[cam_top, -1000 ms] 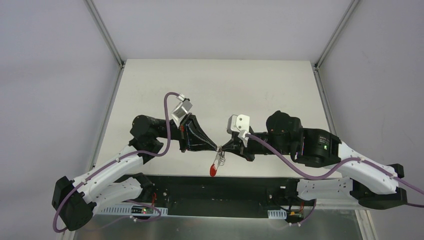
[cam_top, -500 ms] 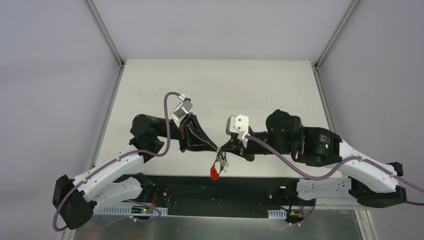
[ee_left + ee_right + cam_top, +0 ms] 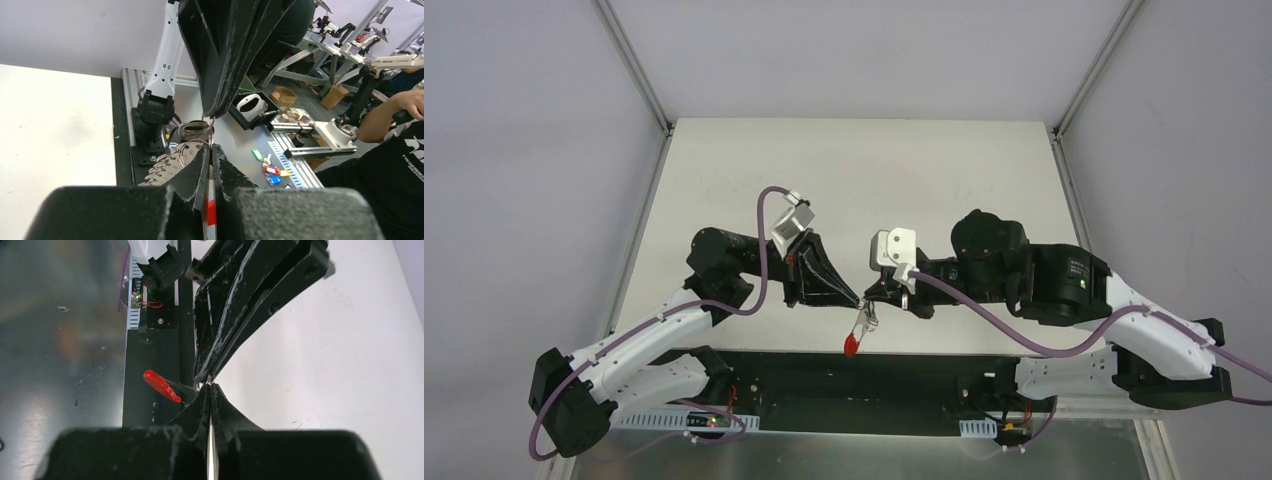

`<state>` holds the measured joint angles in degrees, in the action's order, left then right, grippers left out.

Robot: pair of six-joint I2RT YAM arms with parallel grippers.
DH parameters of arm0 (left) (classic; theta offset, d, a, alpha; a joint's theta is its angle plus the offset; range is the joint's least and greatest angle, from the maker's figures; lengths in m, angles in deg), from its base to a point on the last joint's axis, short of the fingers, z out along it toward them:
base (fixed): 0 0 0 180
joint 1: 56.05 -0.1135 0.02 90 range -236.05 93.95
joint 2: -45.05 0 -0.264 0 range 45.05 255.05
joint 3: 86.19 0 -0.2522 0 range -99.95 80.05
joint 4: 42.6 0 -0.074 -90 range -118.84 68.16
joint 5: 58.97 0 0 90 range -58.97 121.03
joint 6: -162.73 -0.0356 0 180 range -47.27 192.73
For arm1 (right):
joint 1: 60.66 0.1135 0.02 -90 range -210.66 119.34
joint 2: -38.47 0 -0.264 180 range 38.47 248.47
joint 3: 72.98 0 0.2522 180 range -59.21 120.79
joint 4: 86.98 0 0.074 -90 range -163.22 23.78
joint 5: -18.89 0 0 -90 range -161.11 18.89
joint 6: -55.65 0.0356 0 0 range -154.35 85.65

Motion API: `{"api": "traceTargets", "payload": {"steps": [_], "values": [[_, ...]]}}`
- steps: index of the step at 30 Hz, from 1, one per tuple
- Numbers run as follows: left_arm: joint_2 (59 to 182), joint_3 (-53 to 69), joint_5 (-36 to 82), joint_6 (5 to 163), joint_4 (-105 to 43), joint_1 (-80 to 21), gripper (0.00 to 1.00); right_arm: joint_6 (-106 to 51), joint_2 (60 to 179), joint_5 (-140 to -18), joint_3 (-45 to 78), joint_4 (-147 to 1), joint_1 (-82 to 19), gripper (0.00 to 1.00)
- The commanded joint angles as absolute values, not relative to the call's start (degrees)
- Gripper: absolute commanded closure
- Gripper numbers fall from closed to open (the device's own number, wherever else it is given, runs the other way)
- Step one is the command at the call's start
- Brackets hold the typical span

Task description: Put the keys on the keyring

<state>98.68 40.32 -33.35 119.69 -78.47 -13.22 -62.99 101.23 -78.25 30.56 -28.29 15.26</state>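
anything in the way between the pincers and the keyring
Nothing visible. The left pincer and right pincer are both shut on the keyring, tip to tip, leaving no gap for anything to sit in. The keys and the red piece hang freely below them.

both jaws shut, tip to tip | keyring (image 3: 853, 344) dangling beneath

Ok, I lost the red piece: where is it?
In the top view the red piece hangs just below where the left claw and right claw meet tip to tip, over the table's near edge.
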Motion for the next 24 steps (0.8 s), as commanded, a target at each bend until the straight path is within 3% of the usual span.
{"api": "traceTargets", "payload": {"steps": [1, 14, 24], "values": [[98.6, 38.2, -35.7, 118.0, -79.3, -11.8, 1.00, -65.9, 102.6, -78.6, 35.2, -28.7, 15.4, 1.00], [97.6, 38.1, -36.4, 117.6, -79.3, -10.6, 1.00, -67.6, 106.7, -78.4, 40.4, -21.8, 15.4, 1.00], [94.7, 38.4, -35.8, 116.9, -78.9, -9.6, 1.00, -64.0, 100.0, -73.8, 32.4, -27.1, 15.5, 1.00]]}}
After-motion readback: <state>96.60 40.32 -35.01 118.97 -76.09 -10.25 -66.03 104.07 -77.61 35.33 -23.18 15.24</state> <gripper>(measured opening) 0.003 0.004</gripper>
